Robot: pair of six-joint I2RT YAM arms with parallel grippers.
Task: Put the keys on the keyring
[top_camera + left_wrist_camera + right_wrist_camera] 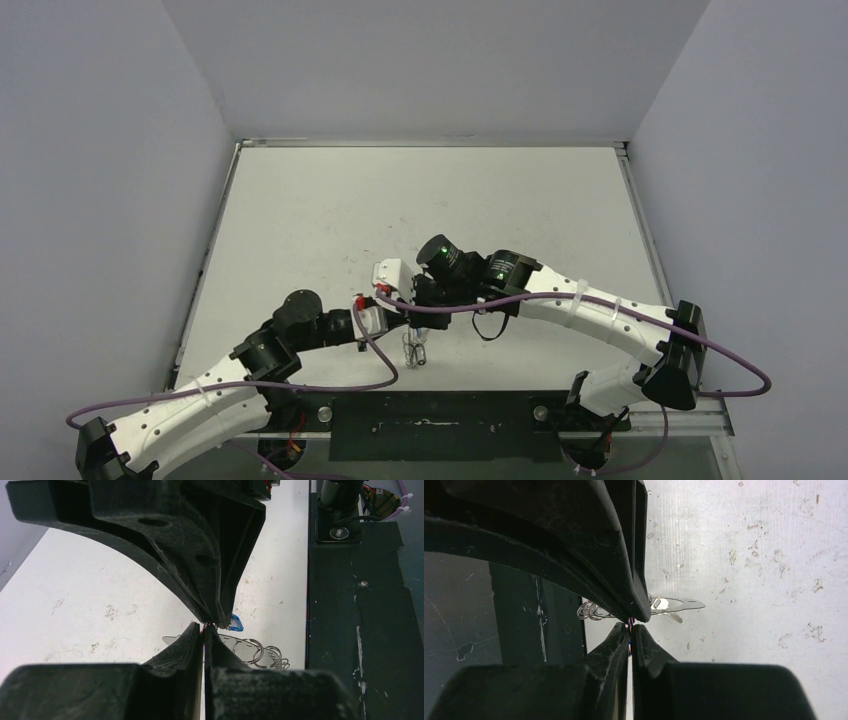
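Left end effector and right end effector are pressing together just beside the keyring; blue key is lying beside left tips.

White arms, black joints, purple cables; left hand and right hand scuffed black.

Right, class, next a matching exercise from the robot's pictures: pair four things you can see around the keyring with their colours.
Things:
A. key head beside the left arm's fingertips
B. wire loops on the keyring's rim
C. mounting strip along the near edge
D. table top

Colours:
1. black
2. bright blue
3. white, scuffed
4. silvery metal

Pairs: A-2, B-4, C-1, D-3
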